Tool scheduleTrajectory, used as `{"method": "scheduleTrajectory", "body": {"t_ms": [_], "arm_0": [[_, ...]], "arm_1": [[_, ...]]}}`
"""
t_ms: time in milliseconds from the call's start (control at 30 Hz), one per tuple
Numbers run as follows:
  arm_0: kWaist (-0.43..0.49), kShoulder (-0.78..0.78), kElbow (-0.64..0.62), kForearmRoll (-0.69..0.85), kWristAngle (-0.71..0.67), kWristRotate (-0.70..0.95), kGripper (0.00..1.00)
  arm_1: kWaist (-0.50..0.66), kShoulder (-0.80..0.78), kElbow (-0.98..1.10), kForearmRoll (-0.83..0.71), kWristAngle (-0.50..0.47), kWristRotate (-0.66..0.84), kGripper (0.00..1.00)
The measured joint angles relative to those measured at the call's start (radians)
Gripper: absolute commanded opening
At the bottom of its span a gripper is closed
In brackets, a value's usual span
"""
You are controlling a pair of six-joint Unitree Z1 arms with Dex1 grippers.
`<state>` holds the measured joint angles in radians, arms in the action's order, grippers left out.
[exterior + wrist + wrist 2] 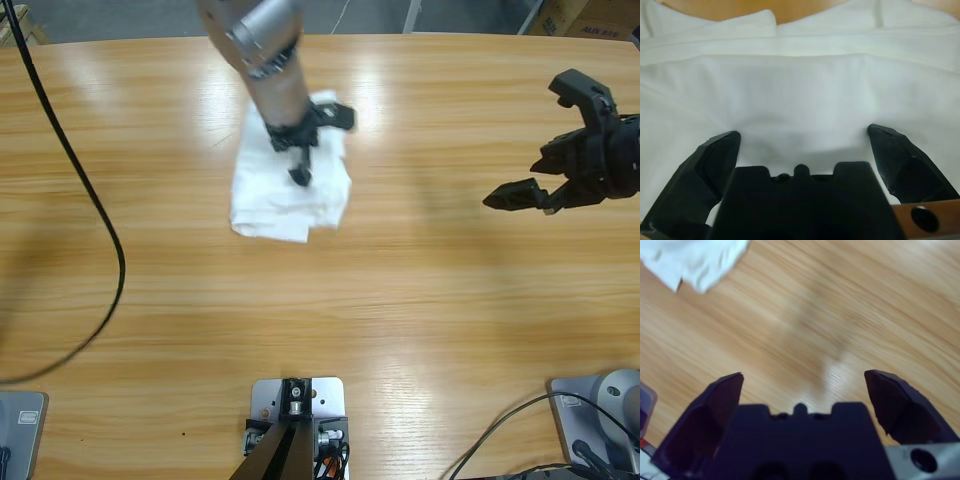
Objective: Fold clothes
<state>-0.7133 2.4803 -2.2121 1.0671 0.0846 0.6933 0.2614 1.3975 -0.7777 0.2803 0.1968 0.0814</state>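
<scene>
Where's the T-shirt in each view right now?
High view: T-shirt lies folded, upper centre-left on the table, under the left gripper.
Left wrist view: fills most of the picture.
Right wrist view: only a corner, top left.
Shared landmark: the wooden table.

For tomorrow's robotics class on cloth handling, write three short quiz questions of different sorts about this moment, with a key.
1. True or false: the left gripper is over the T-shirt.
2. The right gripper holds: A) the T-shirt B) a black cable C) nothing.
3. Fill in: the T-shirt lies folded into a compact bundle on the wooden ____.

Key: 1 true; 2 C; 3 table.
</scene>
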Motion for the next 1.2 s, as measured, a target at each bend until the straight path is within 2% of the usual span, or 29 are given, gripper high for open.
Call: {"method": "scheduleTrajectory", "body": {"t_ms": [133,300,400,567,733,833,1067,1200], "arm_0": [[0.155,0.032,-0.066,0.003,0.021,-0.196,1.0],[0.347,0.116,-0.253,0.08,0.061,-0.399,1.0],[0.421,0.169,-0.373,0.159,0.078,-0.528,1.0],[0.51,0.205,-0.446,0.267,0.081,-0.775,1.0],[0.586,0.216,-0.463,0.291,0.081,-0.939,1.0],[0.625,0.219,-0.466,0.291,0.081,-0.982,1.0],[0.629,0.22,-0.468,0.293,0.08,-0.99,1.0],[0.602,0.207,-0.467,0.323,0.08,-0.899,1.0]], "arm_1": [[0.0,0.001,0.0,0.0,0.0,0.0,0.996],[-0.006,0.022,0.0,0.001,0.0,0.0,0.996],[-0.013,0.059,-0.009,0.001,0.0,0.0,0.996],[-0.016,0.104,-0.03,0.001,0.0,0.0,0.996],[-0.016,0.126,-0.044,0.001,0.0,0.0,0.996],[-0.016,0.136,-0.044,0.001,0.0,0.0,1.0],[-0.016,0.138,-0.044,0.006,0.0,0.0,1.0],[-0.016,0.117,-0.052,0.035,-0.026,0.0,1.0]]}}
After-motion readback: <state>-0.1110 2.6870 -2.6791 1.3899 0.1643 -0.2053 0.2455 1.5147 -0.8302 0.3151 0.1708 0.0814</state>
